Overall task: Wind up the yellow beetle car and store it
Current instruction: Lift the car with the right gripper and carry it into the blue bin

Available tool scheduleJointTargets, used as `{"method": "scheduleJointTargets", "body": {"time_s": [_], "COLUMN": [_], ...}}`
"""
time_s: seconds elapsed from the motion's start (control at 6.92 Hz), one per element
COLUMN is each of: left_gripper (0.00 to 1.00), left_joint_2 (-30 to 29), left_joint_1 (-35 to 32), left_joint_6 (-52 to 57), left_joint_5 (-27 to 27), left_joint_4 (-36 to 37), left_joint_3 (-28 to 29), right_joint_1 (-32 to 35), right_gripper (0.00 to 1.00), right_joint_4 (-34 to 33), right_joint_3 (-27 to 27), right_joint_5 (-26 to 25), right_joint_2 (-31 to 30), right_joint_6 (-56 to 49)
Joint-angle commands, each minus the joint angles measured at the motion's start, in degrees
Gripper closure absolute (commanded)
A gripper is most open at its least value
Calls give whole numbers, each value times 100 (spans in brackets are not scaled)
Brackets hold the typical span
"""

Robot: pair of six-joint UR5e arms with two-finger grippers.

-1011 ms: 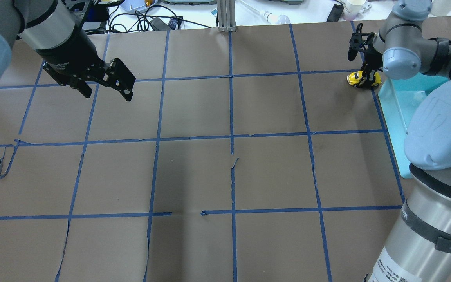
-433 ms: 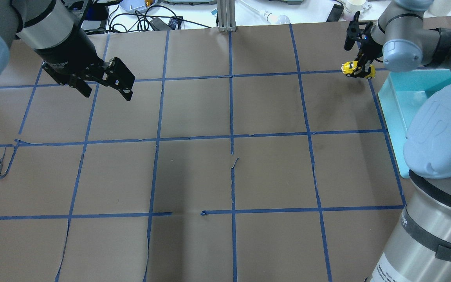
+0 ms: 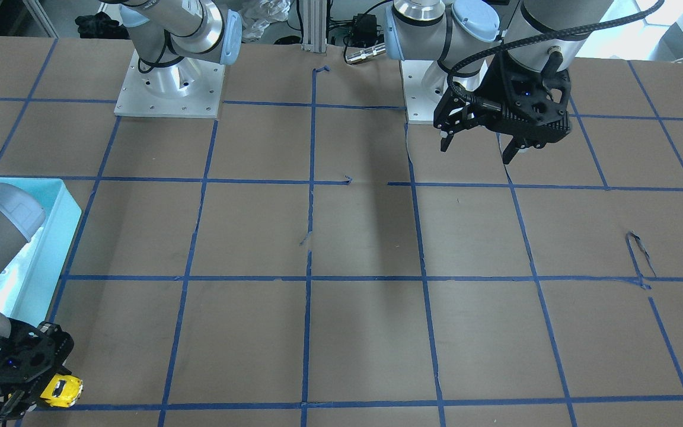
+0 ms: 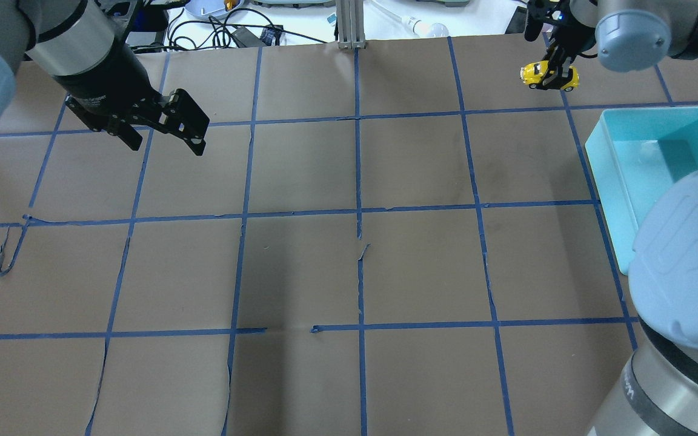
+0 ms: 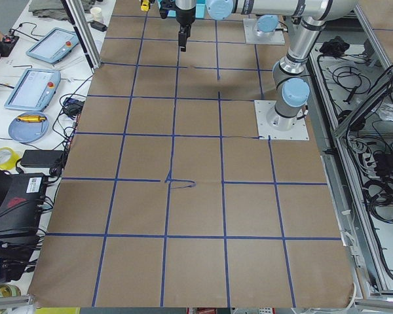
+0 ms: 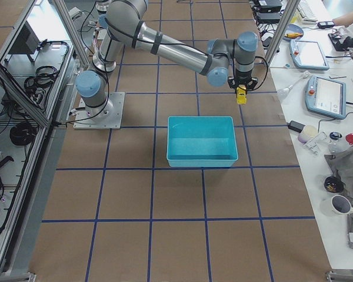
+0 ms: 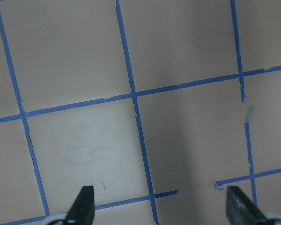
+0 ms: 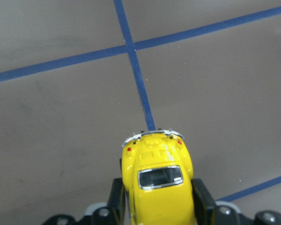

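The yellow beetle car point(image 4: 549, 75) is a tiny glossy toy, held in the air at the table's far right. My right gripper point(image 4: 557, 75) is shut on it, the black fingers pressing both of its sides. The car fills the lower middle of the right wrist view point(image 8: 157, 185), and also shows in the front-facing view point(image 3: 61, 390) and the right side view point(image 6: 242, 94). My left gripper point(image 4: 167, 143) is open and empty above the far left of the table; its two fingertips point(image 7: 84, 202) stand wide apart in the left wrist view.
A turquoise bin point(image 4: 612, 160) stands at the right edge of the table, nearer me than the car, and shows in the right side view point(image 6: 200, 158). Blue tape lines grid the brown table. Cables and clutter lie beyond the far edge.
My right gripper has lifted the yellow car off the table and carried it toward the far edge, away from the bin. The left arm has not moved.
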Motion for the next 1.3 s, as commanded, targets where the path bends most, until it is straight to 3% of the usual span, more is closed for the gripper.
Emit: {"method": "scheduleJointTargets", "body": {"time_s": [0.0, 0.29, 0.43, 0.72, 1.16], "left_gripper": [0, 0, 0, 0, 0], "left_joint_2": [-1, -1, -1, -1, -1], "left_joint_1": [7, -1, 7, 7, 7], "left_joint_6": [0, 0, 9, 9, 0], "left_joint_5": [-5, -5, 4, 4, 4], "left_joint_4": [0, 26, 87, 88, 88], "left_joint_3": [0, 0, -9, -9, -9], "right_joint_1": [-181, -1066, -1332, -1806, -2053], "right_gripper": [100, 100, 100, 100, 100], "right_joint_4": [1237, 1810, 1770, 1620, 665], "right_joint_3": [49, 66, 136, 889, 1778], "right_joint_5": [-626, -646, -733, -945, -954], "right_joint_2": [-746, -828, -819, -819, -758], "right_joint_6": [-385, -1384, -1938, -2155, -2190]}}
